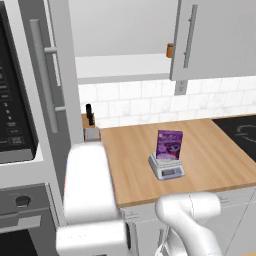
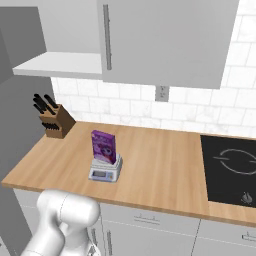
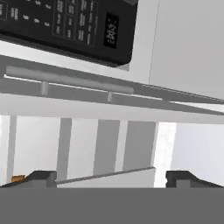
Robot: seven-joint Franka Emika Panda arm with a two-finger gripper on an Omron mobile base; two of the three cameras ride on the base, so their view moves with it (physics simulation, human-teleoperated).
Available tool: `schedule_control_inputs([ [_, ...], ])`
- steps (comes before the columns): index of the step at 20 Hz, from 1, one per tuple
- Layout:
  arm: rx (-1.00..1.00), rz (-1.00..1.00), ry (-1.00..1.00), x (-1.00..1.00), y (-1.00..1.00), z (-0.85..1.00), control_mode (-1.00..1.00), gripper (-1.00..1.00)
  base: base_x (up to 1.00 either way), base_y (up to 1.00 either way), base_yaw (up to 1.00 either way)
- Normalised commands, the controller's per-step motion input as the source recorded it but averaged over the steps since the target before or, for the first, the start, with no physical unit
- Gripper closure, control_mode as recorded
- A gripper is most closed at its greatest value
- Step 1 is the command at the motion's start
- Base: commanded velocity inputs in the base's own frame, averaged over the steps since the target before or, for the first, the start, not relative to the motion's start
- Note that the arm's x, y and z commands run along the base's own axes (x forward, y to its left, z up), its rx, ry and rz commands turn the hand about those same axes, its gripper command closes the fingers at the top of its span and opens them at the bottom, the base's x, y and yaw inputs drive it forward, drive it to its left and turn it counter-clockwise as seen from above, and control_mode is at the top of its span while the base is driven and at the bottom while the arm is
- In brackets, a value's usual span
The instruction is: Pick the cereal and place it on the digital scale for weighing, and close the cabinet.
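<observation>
The purple cereal (image 1: 169, 144) (image 2: 103, 146) stands upright on the light-grey digital scale (image 1: 167, 169) (image 2: 105, 171) in the middle of the wooden counter. The cabinet's left door (image 1: 30, 107) hangs swung open, its long bar handle (image 1: 41, 75) facing the room, and the bare shelf (image 1: 120, 65) (image 2: 60, 64) shows inside. The right door (image 1: 220, 35) (image 2: 165, 35) is shut. In the hand view my gripper (image 3: 111, 178) is open with nothing between its fingertips (image 3: 41, 177). It faces the open door's handle (image 3: 70, 78), which runs across the picture.
An orange-brown jar (image 1: 170, 50) (image 3: 17, 178) sits at the shelf's right end. A wooden knife block (image 1: 90, 125) (image 2: 54, 122) stands at the counter's left back corner. A black cooktop (image 2: 230, 170) lies at the right. The microwave panel (image 3: 65, 22) adjoins the open door.
</observation>
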Motion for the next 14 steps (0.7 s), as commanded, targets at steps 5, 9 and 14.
schedule_control_inputs([
  [5, -0.34, -0.23, 0.04, 0.34, 1.0, -0.01, -1.0, -1.0, 0.0, 0.0, 0.0],
  [9, -0.05, 0.01, 0.31, 0.84, 0.13, 0.0, -1.0, -1.0, 0.0, 0.0, 0.0],
  [14, 0.05, 0.06, 0.1, 0.32, 0.32, -0.25, -1.0, -1.0, 0.0, 0.0, 0.0],
])
